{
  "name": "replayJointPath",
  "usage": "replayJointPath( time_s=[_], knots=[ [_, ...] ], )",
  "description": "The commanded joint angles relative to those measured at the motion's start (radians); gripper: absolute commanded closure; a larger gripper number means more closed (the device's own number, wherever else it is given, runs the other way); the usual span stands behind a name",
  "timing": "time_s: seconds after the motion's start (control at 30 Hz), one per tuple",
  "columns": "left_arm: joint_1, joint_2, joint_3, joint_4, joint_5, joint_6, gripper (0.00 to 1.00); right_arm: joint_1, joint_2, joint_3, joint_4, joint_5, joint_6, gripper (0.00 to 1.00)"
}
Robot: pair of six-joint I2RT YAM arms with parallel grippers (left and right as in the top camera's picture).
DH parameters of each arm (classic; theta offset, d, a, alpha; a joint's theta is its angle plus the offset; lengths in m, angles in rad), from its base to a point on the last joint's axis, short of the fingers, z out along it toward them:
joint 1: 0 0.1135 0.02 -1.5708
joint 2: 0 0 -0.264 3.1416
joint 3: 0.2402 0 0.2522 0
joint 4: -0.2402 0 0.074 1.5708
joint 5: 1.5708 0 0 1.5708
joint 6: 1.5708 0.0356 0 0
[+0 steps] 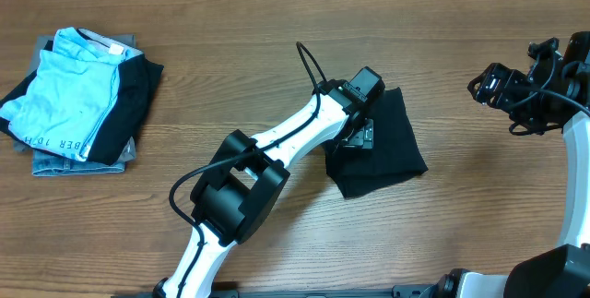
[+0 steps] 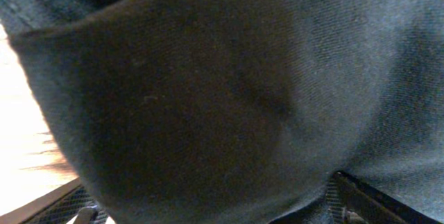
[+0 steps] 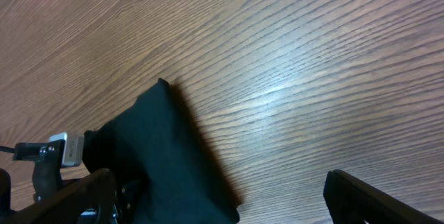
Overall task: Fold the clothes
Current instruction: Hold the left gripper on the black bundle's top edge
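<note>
Black cloth fills my left wrist view. The shirt bulges right up to the lens, and my left claw is down on it. Its fingers show only at the bottom corners, spread wide, with cloth lying across the gap between them. I see no pinch on the fabric.

From overhead the shirt is folded into a compact four-sided pack. It lies flat on the wooden table, a little toward 3 o'clock from the middle. My left arm covers its 10 o'clock part. The pack looks about as wide as it is long, so I cannot name a sure long axis. Its uncovered side runs roughly from 12 to 6 o'clock, leaning a touch toward 5. One edge faces 12 o'clock, and the opposite edge faces 6 o'clock.

My right claw hangs near the 3 o'clock edge of the table, at 2 o'clock from the shirt and well apart from it. Its fingers stand wide, with mostly bare wood between them and the shirt's corner showing low at 7 o'clock in that view.

Farthest off, at the 9 o'clock edge, lies a pile of folded garments. A light blue top with dark lettering is uppermost, and a denim-like piece is at the bottom.
</note>
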State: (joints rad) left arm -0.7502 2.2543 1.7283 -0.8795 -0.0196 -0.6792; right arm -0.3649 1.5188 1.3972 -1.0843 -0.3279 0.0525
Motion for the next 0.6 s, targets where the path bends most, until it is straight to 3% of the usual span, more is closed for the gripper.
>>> replayJointPath(
  time_s=[0.0, 0.17, 0.37, 0.57],
  knots=[
    [0.005, 0.062, -0.007, 0.010, -0.040, -0.032, 0.00, 0.001, -0.002, 0.010, 0.005, 0.006, 0.005, 0.00],
    [0.003, 0.080, -0.007, 0.014, -0.027, -0.032, 0.02, 0.001, -0.002, 0.010, 0.005, 0.006, 0.005, 0.00],
    [0.003, 0.080, -0.008, 0.027, 0.006, -0.032, 0.23, 0.001, -0.002, 0.010, 0.005, 0.006, 0.005, 0.00],
    [0.002, 0.080, -0.009, 0.029, 0.010, -0.032, 0.23, 0.001, -0.002, 0.010, 0.005, 0.006, 0.004, 0.00]
  ],
)
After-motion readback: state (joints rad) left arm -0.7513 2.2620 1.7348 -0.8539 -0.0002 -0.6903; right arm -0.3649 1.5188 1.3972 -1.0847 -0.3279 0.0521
